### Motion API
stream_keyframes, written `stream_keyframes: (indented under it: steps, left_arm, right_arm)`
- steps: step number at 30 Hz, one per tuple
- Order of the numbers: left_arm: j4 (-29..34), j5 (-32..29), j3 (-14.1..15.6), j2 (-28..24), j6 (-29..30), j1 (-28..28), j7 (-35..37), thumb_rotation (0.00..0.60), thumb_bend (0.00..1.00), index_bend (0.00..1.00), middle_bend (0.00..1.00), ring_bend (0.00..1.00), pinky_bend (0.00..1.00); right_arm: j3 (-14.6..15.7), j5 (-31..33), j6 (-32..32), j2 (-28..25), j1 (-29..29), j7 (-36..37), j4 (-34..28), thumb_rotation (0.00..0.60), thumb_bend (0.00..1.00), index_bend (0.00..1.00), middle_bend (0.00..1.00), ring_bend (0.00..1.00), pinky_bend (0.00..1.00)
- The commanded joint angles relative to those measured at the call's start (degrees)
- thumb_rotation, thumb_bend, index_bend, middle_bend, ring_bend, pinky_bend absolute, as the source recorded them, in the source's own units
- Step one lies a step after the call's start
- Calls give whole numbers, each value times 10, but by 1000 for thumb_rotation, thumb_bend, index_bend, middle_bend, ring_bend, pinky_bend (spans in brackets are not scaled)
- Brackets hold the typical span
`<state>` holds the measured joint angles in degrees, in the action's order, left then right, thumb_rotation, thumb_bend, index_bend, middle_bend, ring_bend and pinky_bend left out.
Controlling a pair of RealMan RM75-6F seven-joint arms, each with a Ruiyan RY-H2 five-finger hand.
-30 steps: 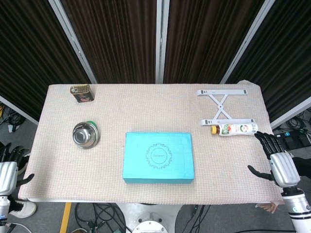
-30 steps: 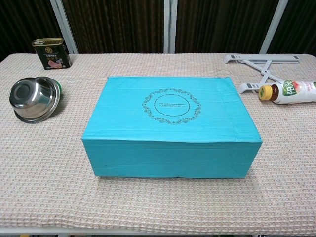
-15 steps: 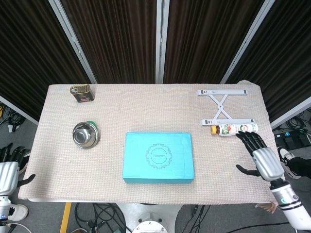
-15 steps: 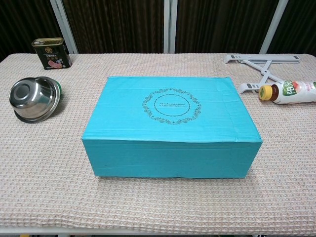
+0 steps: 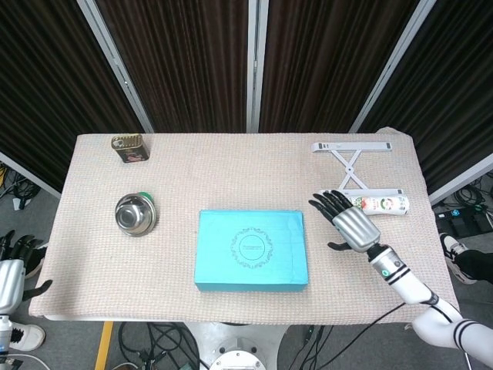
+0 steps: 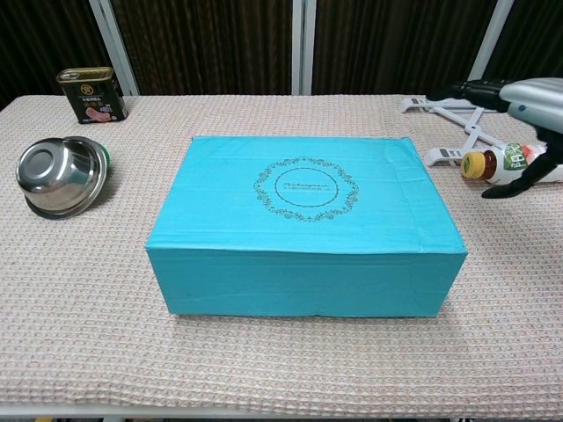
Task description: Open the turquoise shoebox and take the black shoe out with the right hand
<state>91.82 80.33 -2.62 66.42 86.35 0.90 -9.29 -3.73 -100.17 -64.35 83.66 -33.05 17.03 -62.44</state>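
The closed turquoise cardboard shoebox (image 5: 252,250) with an oval ornament printed on its lid is sitting at the lower centre of the head view, on the beige woven cloth covering the table (image 5: 192,169), and its lid is lying flat and shut, so the black shoe is hidden inside and no frame is showing it. The robot's right hand (image 5: 344,223), silver-backed with black fingers, is hovering just right of the box's right edge, palm down, fingers spread apart and holding nothing; I judge it is placed there to reach the lid, which has not been lifted. In the chest view the same hand (image 6: 515,95) is showing at the upper right, in front of the white plastic bottle with a yellow cap (image 6: 512,164) lying on its side, and it is not touching the box. Behind the bottle a white folding stand (image 5: 356,160) is lying flat toward the upper right. The left hand (image 5: 11,270) is waiting at the lower left edge of the head view, off the table, empty with fingers loosely apart, likely parked since the task asks for the right one. A steel bowl (image 5: 135,213) is resting on its side at left, and a dark rectangular tin (image 5: 129,148) is standing at the upper left, both well apart from the box.
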Motion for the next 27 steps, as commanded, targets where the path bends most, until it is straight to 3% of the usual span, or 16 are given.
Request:
stream_keyframes:
  steps: [1, 9, 14, 16, 22, 27]
  left_arm:
    - [2, -2, 0, -1, -1, 0, 0, 600, 48, 248, 181, 32, 104]
    - [1, -4, -1, -3, -7, 2, 6, 600, 48, 248, 181, 32, 104]
    - [-4, -6, 0, -2, -9, 1, 11, 600, 48, 248, 181, 32, 104]
    - [-6, -7, 0, -1, -10, 1, 13, 600, 48, 248, 182, 32, 104]
    - [-10, -8, 0, 2, -14, 3, 17, 600, 47, 248, 181, 32, 104]
    - [-11, -7, 0, 1, -14, 2, 18, 600, 48, 248, 181, 32, 104]
  right_arm:
    - [7, -18, -29, 84, -23, 24, 96, 600, 0, 0, 0, 0, 0]
    - [23, -31, -111, 205, -31, 95, 265, 600, 0, 0, 1, 0, 0]
    - [38, -42, -170, 243, -31, 140, 342, 600, 8, 0, 40, 0, 0]
    - [48, -48, -185, 249, -32, 156, 368, 600, 55, 24, 65, 0, 0]
    - [71, -57, -208, 262, -37, 168, 427, 600, 371, 293, 266, 0, 0]
    - [72, -44, -217, 271, -36, 203, 434, 600, 452, 426, 386, 13, 0]
